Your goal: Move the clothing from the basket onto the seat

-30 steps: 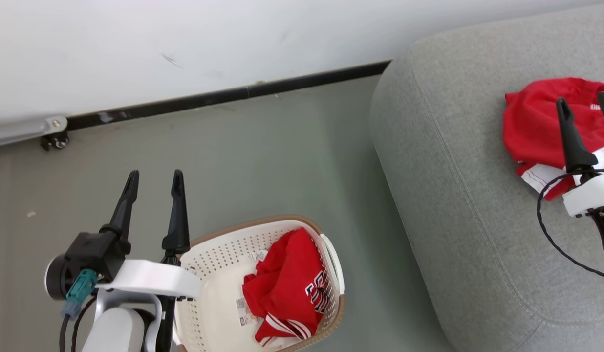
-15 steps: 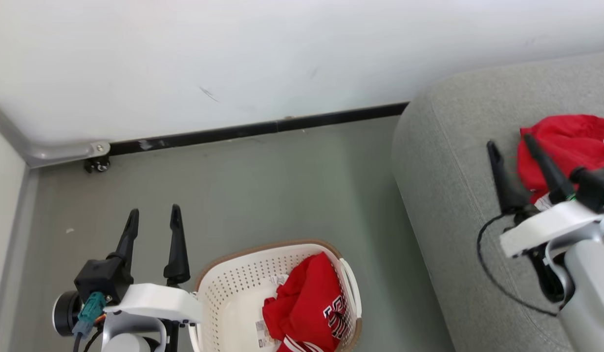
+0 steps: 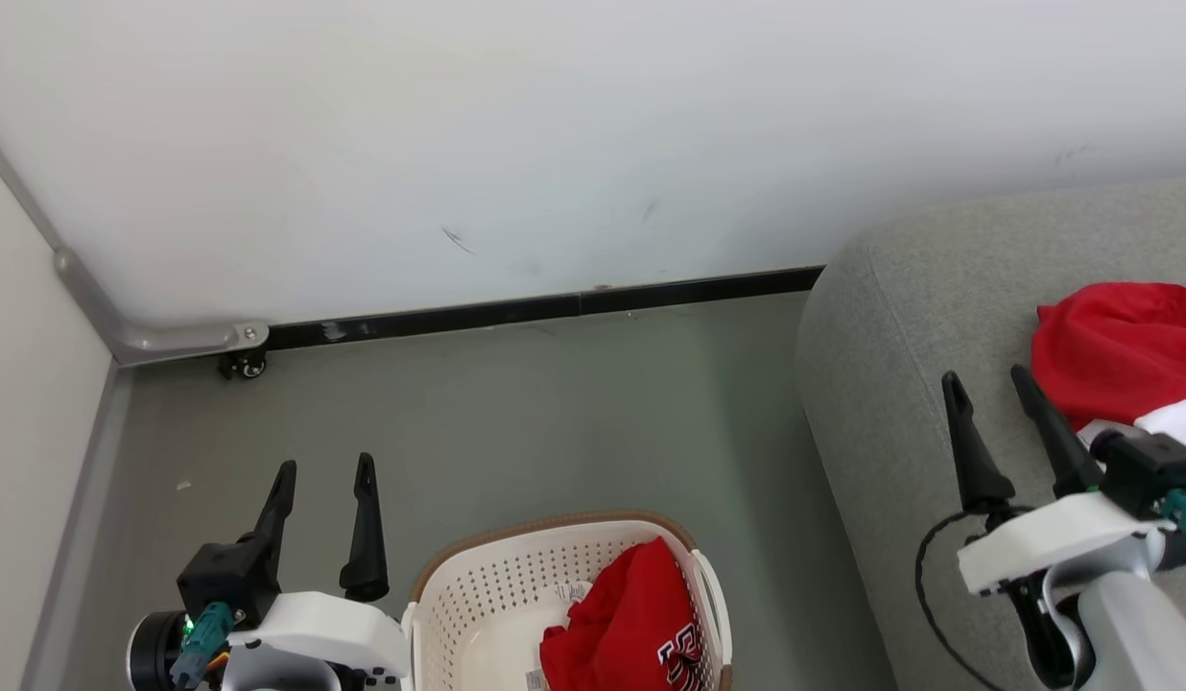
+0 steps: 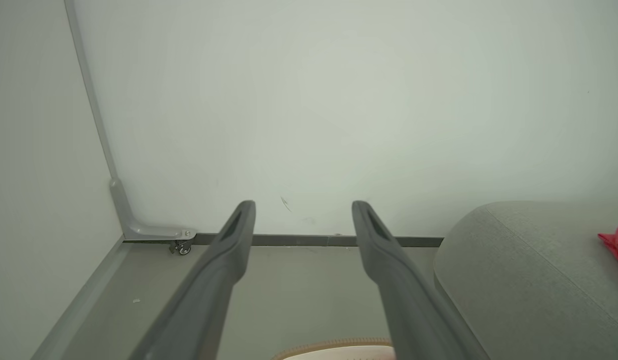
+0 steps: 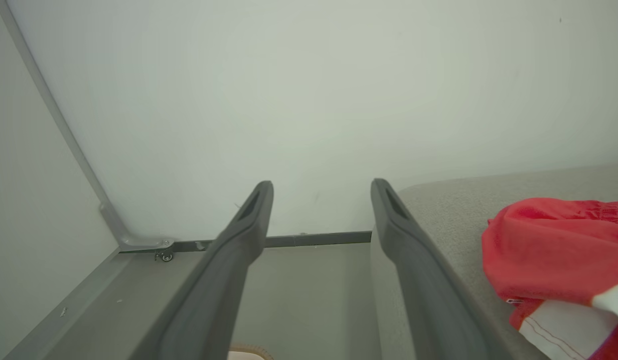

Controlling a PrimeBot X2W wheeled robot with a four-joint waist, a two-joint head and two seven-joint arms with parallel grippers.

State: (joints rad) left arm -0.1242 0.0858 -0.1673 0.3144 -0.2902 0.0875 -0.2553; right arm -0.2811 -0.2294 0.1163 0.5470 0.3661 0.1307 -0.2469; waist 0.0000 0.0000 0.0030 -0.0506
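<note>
At the far left, a grey metal bracket [image 3: 166,338] with a small caster [image 3: 243,365] sits where the white wall meets the grey-green floor [image 3: 516,413]. A black baseboard [image 3: 555,307] runs rightward from it. The left gripper [image 3: 325,465] hovers over the floor just left of the basket [image 3: 497,585], its fingers spread apart and grasping nothing. One red jersey [image 3: 631,624] with navy-and-white lettering lies bunched in the basket's right half, beside a paper label [image 3: 572,593]. To the right of the basket stands the grey seat [image 3: 890,403]. The right gripper [image 3: 987,376] is poised over the seat's left part, its fingers likewise released and empty. Just beside it to the right, a second red jersey [image 3: 1111,350] with white trim rests crumpled on the seat.
</note>
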